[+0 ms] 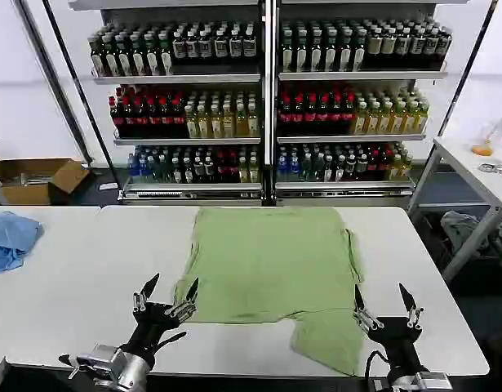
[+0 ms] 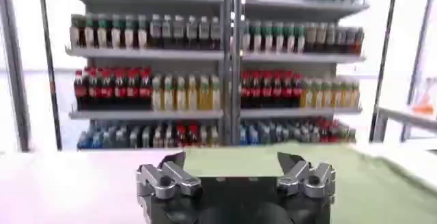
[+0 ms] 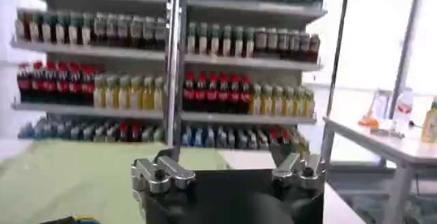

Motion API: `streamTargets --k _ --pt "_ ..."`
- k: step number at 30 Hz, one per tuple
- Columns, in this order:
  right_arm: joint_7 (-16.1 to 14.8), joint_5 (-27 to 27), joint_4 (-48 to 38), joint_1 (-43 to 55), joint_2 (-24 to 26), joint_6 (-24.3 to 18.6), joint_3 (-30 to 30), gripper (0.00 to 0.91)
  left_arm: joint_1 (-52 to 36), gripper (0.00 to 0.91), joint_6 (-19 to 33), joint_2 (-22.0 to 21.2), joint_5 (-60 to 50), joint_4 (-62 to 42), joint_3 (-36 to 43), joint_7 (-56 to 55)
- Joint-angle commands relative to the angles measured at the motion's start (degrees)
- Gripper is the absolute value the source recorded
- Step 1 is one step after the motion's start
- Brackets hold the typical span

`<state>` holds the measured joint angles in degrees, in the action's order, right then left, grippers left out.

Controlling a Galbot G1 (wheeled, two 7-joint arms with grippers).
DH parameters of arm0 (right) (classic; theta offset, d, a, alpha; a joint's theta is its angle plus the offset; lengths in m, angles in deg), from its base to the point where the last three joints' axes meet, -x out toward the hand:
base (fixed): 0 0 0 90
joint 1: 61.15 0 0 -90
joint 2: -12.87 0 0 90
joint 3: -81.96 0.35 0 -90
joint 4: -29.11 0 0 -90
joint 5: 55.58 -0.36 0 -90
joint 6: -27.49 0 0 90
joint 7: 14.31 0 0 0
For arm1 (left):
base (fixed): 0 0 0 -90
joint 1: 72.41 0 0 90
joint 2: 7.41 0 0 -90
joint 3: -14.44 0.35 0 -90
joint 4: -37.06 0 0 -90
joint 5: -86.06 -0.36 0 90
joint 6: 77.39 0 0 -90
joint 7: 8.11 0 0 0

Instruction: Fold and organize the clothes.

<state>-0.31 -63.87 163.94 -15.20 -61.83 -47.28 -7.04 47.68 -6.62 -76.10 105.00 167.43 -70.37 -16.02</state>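
Observation:
The light green shirt (image 1: 271,269) lies flat on the white table (image 1: 79,278), partly folded, with one flap reaching toward the near edge at the right. My left gripper (image 1: 171,290) hovers open at the shirt's near left corner, fingers pointing nearly level and away. My right gripper (image 1: 386,298) stands open just right of the shirt's near flap. Green cloth shows beyond the open left gripper (image 2: 232,164) in the left wrist view, and to one side of the open right gripper (image 3: 229,160) in the right wrist view. Neither holds anything.
A light blue cloth (image 1: 10,238) lies on the table at the far left. Shelves of bottles (image 1: 267,106) stand behind the table. A cardboard box (image 1: 38,180) sits on the floor at the left, a second white table (image 1: 479,175) at the right.

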Motion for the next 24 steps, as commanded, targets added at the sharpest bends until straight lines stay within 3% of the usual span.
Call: streamTargets --k 1,12,21,22,24 --pt "0.39 0.12 -1.14 -4.97 -0.17 2.70 -1.45 0.907 -5.32 0.907 -8.68 4.19 0.60 -9.19 2.96 -2.42" --pt "1.61 3.43 -3.75 -7.34 -2.33 3.16 -5.84 0.907 -8.01 0.907 -12.34 5.88 1.41 -13.16 3.99 -3.95" --pt "2.82 -1.82 -8.21 -1.41 -3.68 6.19 -7.48 0.907 -9.00 0.907 -12.65 6.15 1.94 -14.75 4.75 -3.98" --pt "3.28 -3.05 -9.09 0.23 -3.71 7.31 -7.63 0.907 -9.08 0.867 -12.81 6.24 2.33 -15.02 4.84 -3.97" --pt "3.42 -3.52 -9.43 0.84 -3.69 7.58 -7.72 0.605 -9.21 0.584 -13.05 6.38 2.89 -15.32 5.02 -3.98"
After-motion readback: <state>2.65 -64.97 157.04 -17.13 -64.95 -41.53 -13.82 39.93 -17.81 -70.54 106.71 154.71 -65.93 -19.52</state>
